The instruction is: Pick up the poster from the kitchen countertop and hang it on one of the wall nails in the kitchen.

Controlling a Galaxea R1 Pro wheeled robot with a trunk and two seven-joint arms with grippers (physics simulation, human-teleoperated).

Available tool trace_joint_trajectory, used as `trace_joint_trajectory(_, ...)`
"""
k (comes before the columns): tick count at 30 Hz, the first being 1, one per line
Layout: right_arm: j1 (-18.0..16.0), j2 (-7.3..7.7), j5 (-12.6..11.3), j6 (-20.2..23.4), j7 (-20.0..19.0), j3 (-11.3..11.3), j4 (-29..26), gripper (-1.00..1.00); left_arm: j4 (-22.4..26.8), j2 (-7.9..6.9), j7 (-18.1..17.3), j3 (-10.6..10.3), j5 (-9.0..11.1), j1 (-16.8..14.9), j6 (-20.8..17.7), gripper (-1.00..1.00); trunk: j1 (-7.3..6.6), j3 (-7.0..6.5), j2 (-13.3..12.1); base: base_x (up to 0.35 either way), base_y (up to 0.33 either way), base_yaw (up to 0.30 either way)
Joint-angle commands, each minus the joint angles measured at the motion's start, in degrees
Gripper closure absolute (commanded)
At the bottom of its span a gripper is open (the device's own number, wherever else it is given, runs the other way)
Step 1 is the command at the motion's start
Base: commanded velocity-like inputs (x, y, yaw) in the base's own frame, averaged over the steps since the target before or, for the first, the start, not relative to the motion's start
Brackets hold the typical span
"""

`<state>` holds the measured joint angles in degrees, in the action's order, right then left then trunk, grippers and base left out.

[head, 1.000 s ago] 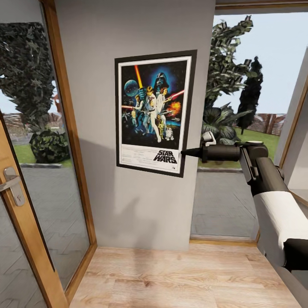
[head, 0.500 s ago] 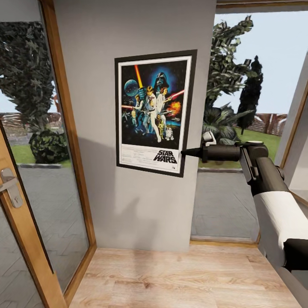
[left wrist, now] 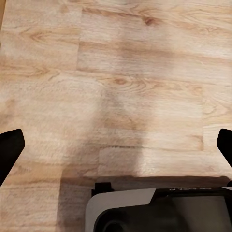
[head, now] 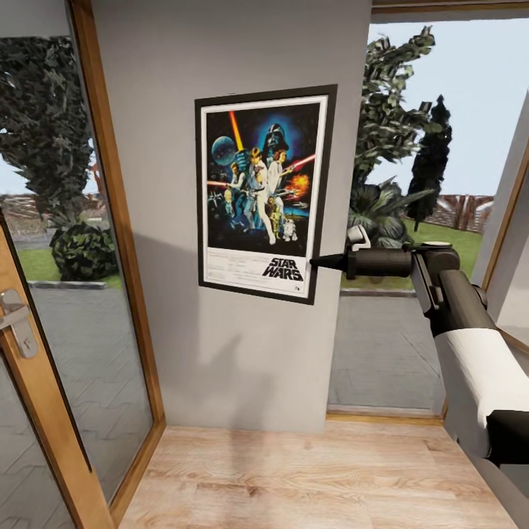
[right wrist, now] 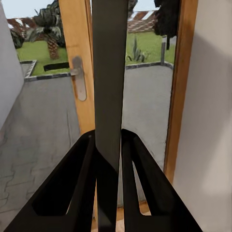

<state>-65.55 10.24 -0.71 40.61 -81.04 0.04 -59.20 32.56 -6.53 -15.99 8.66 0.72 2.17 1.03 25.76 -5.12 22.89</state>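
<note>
The right hand (head: 317, 261) pinches the lower right edge of the black-framed, white-bordered Star Wars poster (head: 264, 192) in front of the pale grey wall (head: 162, 147), while the left hand (left wrist: 116, 145) hangs wide open over the wooden floor (left wrist: 116, 72).

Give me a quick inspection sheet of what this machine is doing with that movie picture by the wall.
Surface: pale grey wall; light wood plank floor.
Job's things: upright black-framed Star Wars poster held in front of the wall; nail not visible.
Clutter: nothing seen.
Grippers: right gripper pinches the poster's right edge, which shows as a dark strip between its fingers; left gripper open over the floor.
Cables: nothing seen.
Surroundings: wood-framed glass door with metal handle; window onto garden trees.
</note>
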Motion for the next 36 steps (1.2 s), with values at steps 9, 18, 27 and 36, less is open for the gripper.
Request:
trace_joint_trajectory(9,-0.02,0.0,-0.1,-0.61,-2.24,-0.04,0.12,1.0,0.05,0.03,-0.36,0.21,0.07,0.02,0.03,-1.0,0.02,0.01,0.03,0.0,0.0,0.0)
trace_joint_trajectory(18,-0.02,0.04,-0.08,-0.71,-2.62,-0.17,0.14,1.0,0.05,0.03,-0.36,0.21,0.07,0.02,0.03,-1.0,0.02,0.01,0.03,0.0,0.0,0.0)
trace_joint_trajectory(27,-0.02,0.04,-0.08,-0.71,-2.63,-0.21,0.14,1.0,0.05,0.02,-0.36,0.21,0.07,0.02,0.03,-1.0,0.02,0.01,0.03,0.004,0.0,0.0)
trace_joint_trajectory(36,-0.02,0.04,-0.08,-0.71,-2.56,-0.28,0.14,1.0,0.04,-0.38,-0.36,0.21,0.07,0.02,0.03,-1.0,0.02,0.01,0.03,0.079,0.0,0.0)
